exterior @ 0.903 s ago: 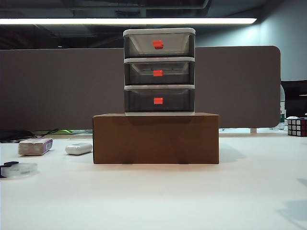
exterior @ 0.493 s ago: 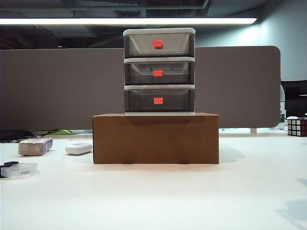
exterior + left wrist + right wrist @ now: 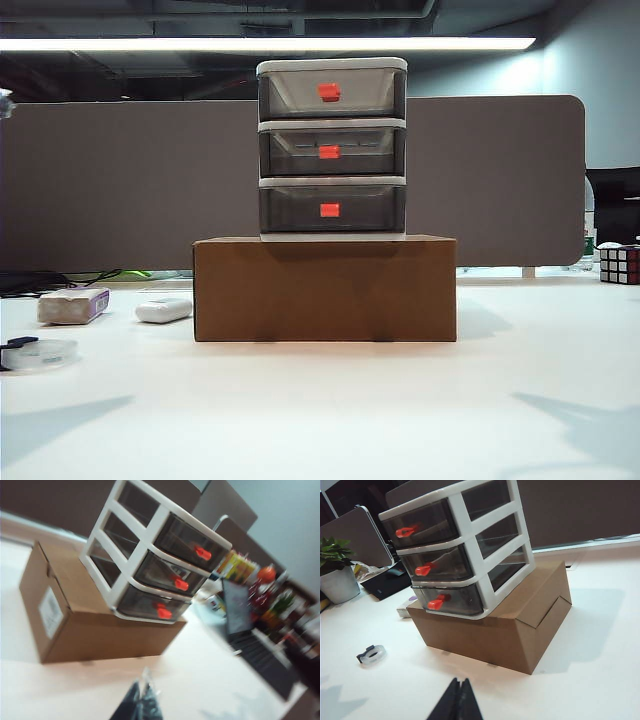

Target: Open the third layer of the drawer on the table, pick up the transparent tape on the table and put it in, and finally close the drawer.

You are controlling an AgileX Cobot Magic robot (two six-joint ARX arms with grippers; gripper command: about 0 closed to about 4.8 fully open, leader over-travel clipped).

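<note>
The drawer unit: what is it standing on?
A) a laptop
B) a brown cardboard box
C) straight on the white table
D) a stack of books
B: the drawer unit rests on top of the cardboard box, which itself sits on the table; both wrist views show the same stacking.

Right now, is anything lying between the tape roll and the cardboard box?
In the right wrist view, only bare table separates the transparent tape from the cardboard box. The exterior view shows the white bar and greyish block sitting farther back.
</note>
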